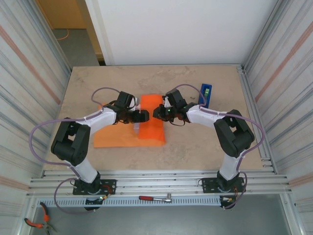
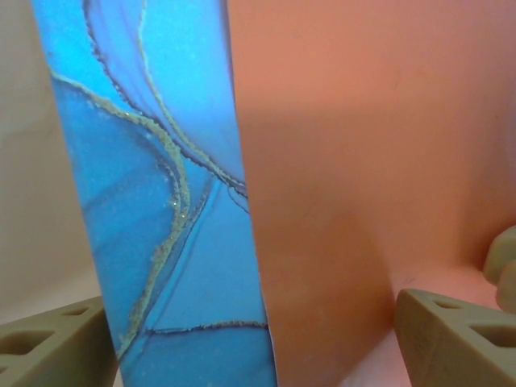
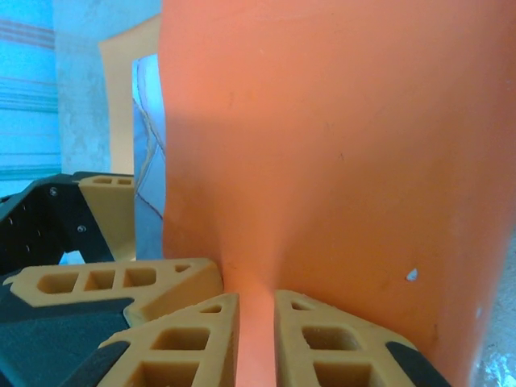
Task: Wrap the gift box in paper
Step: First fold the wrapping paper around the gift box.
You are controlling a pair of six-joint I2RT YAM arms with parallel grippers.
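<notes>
Right gripper (image 3: 256, 300) was almost closed, pads (image 3: 339, 343) slightly apart at a raised fold of the paper (image 3: 339, 145); the sheet rose steeply right in front of that wrist camera

Left gripper (image 2: 250, 310) stood wide open, fingers (image 2: 451, 339) on either side of the gift box (image 2: 161, 201) and the paper lying against it. Couldn't tell if either pad touched

The box's marbled face read blue with glittery veins in the left wrist view, with paper covering its right part

From the top, both grippers met mid-table (image 1: 220, 142) at the lifted part of the paper, the rest lying flat toward the left arm. The box was mostly hidden there under paper and fingers

Blue tape dispenser (image 1: 206, 94) sat behind the right arm, well apart from the paper

Ratchet (image 1: 155, 198) lay on the near rail, red-handled pliers (image 1: 36, 223) at bottom left, cut off by the frame edge
</notes>
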